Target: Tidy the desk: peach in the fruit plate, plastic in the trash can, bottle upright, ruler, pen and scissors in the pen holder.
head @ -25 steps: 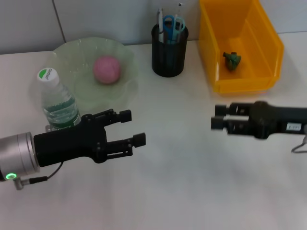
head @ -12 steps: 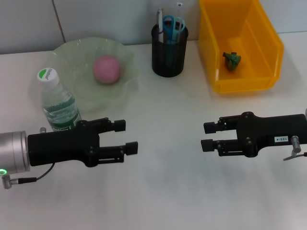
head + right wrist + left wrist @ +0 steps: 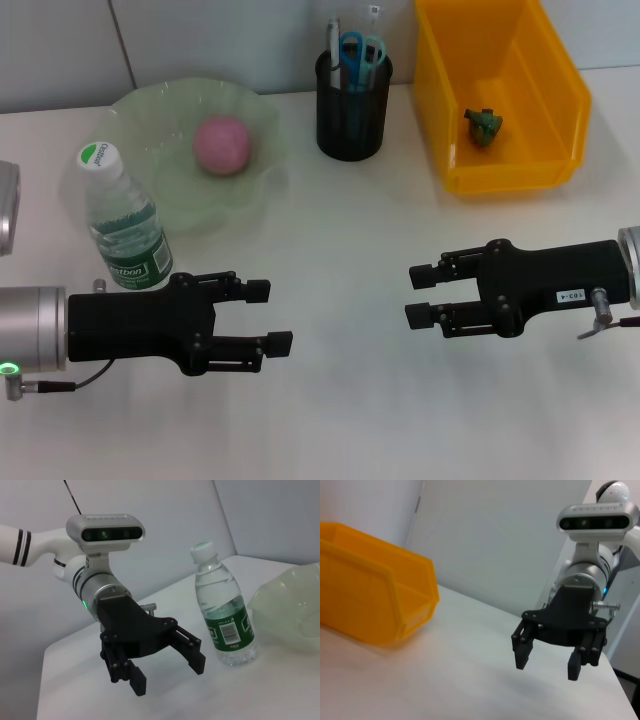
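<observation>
White worktop [image 3: 350, 250], pale wall behind. From left: bottle [image 3: 122, 220] upright, left gripper [image 3: 268, 315] just beside it, jaws released, empty; peach [image 3: 222, 145] in fruit plate [image 3: 150, 110]; pen holder [image 3: 352, 110] with scissors; trash can [image 3: 560, 110] holding green plastic [image 3: 484, 127]; right gripper [image 3: 420, 293] low, jaws released. Barcode on the bottle label clearest from the right wrist.

Head camera looks steeply down on the desk [image 3: 340, 400]. Each wrist camera looks low across it, facing the opposite gripper: right gripper [image 3: 550, 660], left gripper [image 3: 167, 672].
</observation>
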Available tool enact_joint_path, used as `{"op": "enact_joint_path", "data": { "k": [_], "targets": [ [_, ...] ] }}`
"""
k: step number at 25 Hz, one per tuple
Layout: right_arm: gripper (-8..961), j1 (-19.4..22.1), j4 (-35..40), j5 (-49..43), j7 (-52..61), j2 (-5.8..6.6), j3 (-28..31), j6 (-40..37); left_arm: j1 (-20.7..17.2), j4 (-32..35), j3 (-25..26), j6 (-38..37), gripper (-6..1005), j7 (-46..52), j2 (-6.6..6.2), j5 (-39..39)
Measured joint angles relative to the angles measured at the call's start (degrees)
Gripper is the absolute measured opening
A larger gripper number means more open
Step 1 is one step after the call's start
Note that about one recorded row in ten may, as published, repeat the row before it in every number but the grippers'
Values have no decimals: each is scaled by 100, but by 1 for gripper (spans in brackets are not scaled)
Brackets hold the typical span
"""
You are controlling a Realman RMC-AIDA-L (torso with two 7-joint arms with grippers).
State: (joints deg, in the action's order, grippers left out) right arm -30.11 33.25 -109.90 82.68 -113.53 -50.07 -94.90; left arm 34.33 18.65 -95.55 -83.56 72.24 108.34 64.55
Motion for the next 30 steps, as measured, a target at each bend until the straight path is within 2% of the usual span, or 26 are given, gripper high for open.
{"op": "enact_joint_path", "data": {
  "k": [15,30],
  "targets": [
    [592,-43,6,-6,-6,-16,10,3,-38,0,81,-31,813,-90,-31,64],
    [593,-71,-15,11,-15,-30,6,-12,-83,-2,63,-38,813,-166,-5,67]
  ]
}}
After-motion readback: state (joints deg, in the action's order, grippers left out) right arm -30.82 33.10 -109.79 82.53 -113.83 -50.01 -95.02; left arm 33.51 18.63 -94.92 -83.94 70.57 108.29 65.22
